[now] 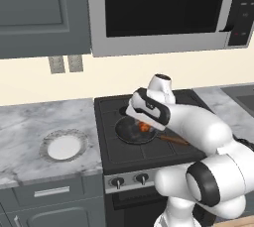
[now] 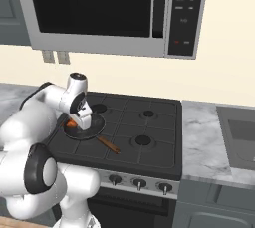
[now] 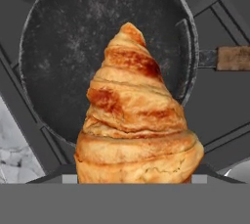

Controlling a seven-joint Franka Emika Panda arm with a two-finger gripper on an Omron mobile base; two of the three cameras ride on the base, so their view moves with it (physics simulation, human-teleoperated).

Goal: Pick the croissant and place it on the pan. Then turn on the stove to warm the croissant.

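Left base view: marble bench (image 1: 30, 122) left of the stove (image 1: 114, 146). White plate (image 1: 63, 146) with grey patterned rim sits near the bench's front edge, well apart from the pan. Microwave (image 1: 163, 8) hangs above the stove; 2 wall outlets (image 1: 65, 64) to its lower left. The arm's white wrist covers the pan's rear right part. Pan (image 1: 130, 131) on the stove's front left burner, wooden handle (image 1: 173, 140) running right toward the arm. A bit of orange croissant (image 1: 143, 127) shows under the wrist, over the pan.

Right base view: stove's 3 other burners bare; 3 knobs (image 2: 139, 183) visible on the silver front panel. Sink (image 2: 241, 135) set in the bench at far right. Gripper (image 2: 74, 121) points down over the pan, croissant a small orange patch between hand and pan; whether it touches the pan I cannot tell.

Hand view: croissant fills the centre, gripper closed on its wide end at the bottom edge, tapered tip pointing away. Golden layers, browned ridges. Dark speckled pan lies behind it, the handle's brown stub at right edge. Marble corner at lower left.
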